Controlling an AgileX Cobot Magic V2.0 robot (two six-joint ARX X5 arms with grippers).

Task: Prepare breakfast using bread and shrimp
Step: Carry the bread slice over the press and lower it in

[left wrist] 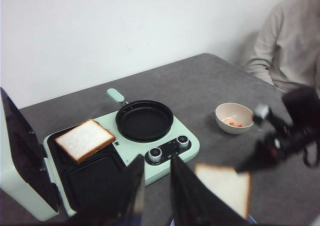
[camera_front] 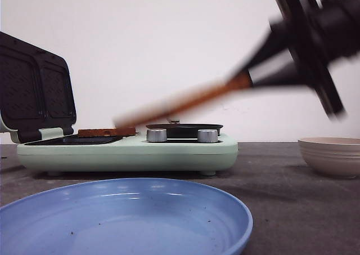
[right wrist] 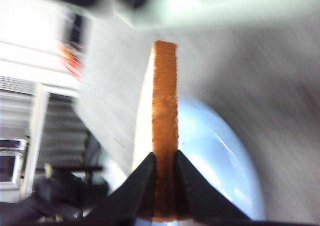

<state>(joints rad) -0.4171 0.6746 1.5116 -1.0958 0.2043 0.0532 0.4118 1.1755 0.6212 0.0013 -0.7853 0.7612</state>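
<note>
Nearest the front camera sits the blue plate [camera_front: 214,210], and above it the right pincer [right wrist: 165,186] is clamped on the crust edge of a bread slice [right wrist: 165,116], carried edge-on in mid-air. Its long axis slants down toward the green sandwich maker [camera_front: 169,151], where the other slice [left wrist: 84,139] already lies on the grill plate beside an empty one. The left pincer [left wrist: 157,186] hangs over the tabletop [left wrist: 210,81], jaws apart and empty, so I judge the right arm completes the move; shrimp [left wrist: 232,121] waits in the bowl [left wrist: 235,117].
</note>
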